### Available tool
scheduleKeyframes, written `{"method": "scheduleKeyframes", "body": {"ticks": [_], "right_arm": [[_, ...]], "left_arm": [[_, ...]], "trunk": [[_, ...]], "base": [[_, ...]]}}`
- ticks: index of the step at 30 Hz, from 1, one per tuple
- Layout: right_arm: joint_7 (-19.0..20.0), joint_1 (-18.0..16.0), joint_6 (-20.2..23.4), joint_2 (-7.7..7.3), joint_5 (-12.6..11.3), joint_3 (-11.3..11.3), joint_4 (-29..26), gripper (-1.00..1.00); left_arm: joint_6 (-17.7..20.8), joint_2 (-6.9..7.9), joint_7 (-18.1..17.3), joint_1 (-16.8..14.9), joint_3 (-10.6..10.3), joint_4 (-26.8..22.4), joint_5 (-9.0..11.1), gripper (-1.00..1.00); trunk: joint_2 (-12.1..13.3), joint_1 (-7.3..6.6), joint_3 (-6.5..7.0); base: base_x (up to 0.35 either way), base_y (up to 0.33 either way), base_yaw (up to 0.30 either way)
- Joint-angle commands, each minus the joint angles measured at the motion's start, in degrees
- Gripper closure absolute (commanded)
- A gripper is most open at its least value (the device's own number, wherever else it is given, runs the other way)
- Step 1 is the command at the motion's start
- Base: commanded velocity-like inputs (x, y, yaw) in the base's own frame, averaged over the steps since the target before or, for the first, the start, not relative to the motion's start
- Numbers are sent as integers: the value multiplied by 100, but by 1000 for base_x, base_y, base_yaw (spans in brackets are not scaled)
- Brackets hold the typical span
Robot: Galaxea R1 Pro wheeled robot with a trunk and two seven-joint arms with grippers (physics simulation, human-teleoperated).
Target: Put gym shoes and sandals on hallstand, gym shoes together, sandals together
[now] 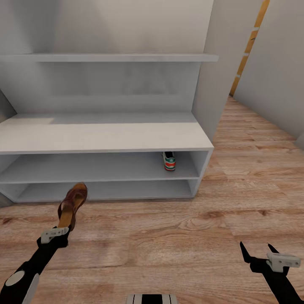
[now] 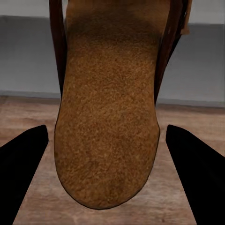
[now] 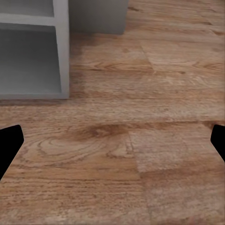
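I see my left gripper [image 1: 59,230] holding one sandal [image 1: 72,206] heel-first before the hallstand [image 1: 101,137], one gym shoe [image 1: 169,161] on its upper shelf, right gripper [image 1: 258,250] with jaws apart over the floor [image 1: 169,240].

text: none legible | labels: none | numbers: none

Head view: taken from high up, facing forward and down over both arms toward the shoe rack [image 1: 105,139] and the floor [image 1: 236,202]. Left wrist view: looks along the pincer fingers, very close to a sandal [image 2: 108,117] also seen at the head view's lower left. Right wrist view: looks down, close over the floor, sharing the rack's end corner with the head view.
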Motion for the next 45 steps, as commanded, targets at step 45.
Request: {"method": "scheduleKeyframes", "body": {"ticks": [45], "right_arm": [[-15,-9,1,9,0,2,25,-100]], "left_arm": [[2258,-129,2067,-656,24,-1468,-890,100]], "trunk": [[0,0,0]], "base": [[0,0,0]]}}
